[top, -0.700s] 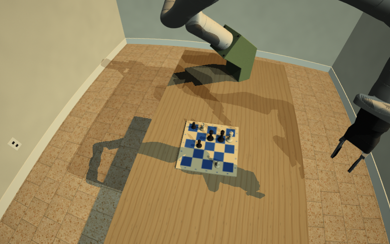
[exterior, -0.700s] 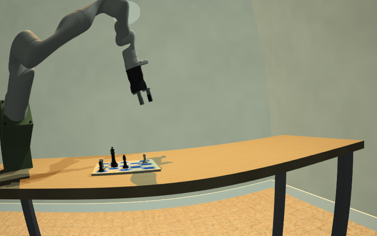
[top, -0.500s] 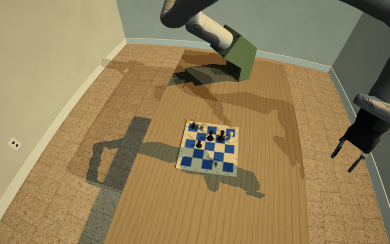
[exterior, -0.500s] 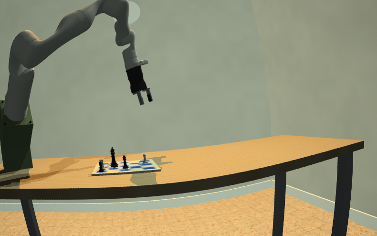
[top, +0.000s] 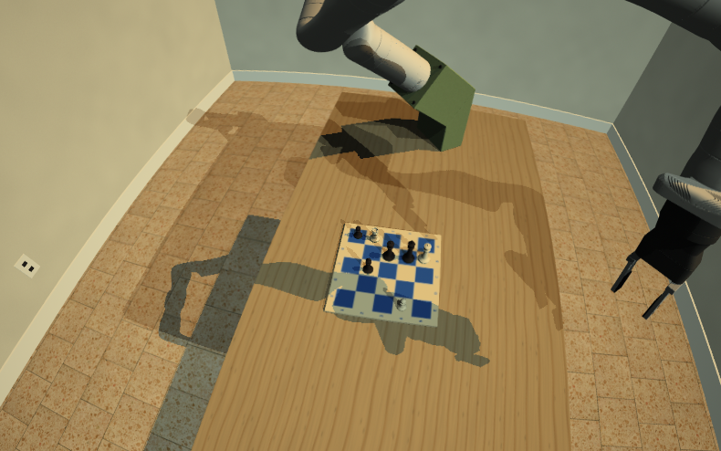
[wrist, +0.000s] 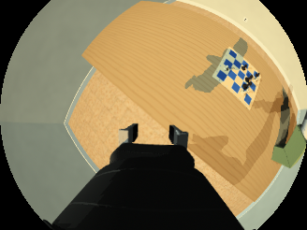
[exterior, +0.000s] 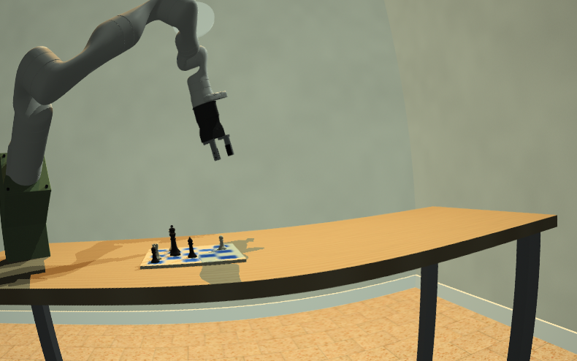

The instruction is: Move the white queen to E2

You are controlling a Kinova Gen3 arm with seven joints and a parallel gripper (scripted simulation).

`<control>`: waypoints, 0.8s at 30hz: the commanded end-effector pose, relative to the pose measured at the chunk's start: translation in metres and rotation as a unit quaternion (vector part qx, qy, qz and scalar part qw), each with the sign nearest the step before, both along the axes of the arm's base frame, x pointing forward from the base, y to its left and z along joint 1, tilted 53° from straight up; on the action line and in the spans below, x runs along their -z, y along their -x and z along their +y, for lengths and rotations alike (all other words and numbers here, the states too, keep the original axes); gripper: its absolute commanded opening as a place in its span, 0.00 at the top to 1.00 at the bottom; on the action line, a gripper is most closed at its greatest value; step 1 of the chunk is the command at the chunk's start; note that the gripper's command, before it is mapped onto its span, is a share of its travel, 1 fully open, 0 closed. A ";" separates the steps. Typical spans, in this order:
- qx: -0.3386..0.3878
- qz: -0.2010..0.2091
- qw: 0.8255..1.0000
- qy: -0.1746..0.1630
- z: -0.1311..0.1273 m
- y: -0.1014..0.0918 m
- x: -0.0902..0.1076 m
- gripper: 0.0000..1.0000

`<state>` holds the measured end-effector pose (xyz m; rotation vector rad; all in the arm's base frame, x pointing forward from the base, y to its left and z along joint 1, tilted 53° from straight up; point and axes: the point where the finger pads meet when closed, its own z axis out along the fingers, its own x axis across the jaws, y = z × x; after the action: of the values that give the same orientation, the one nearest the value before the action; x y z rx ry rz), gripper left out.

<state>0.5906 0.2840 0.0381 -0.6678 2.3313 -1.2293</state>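
A small blue-and-cream chessboard (top: 383, 275) lies in the middle of the wooden table; it also shows in the side view (exterior: 193, 256) and far off in the wrist view (wrist: 239, 76). A tall white piece (top: 423, 252), which looks like the white queen, stands near the board's right edge in the second row from the far side. A shorter white piece (top: 374, 234) stands in the far row, and a small white piece (top: 401, 304) in the near row. Several black pieces (top: 388, 251) stand around them. My gripper (top: 644, 288) (exterior: 221, 151) is open and empty, high above the table and off to the board's side.
The arm's green base block (top: 442, 109) stands at the table's far end. The table's long edges run along both sides of the board, with tiled floor below. The edge letters and digits are too small to read.
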 end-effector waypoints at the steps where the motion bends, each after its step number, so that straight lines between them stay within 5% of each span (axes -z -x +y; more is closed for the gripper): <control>1: 0.004 -0.003 1.000 -0.003 -0.001 -0.001 -0.002 0.00; 14: 0.133 -0.068 0.987 -0.057 -0.062 -0.020 -0.024 0.00; 18: 0.227 -0.119 0.962 -0.093 -0.107 -0.029 -0.038 0.00; 24: 0.362 -0.196 0.901 -0.138 -0.171 -0.036 -0.059 0.00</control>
<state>0.6164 0.1437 0.0885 0.4276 2.3929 -1.1276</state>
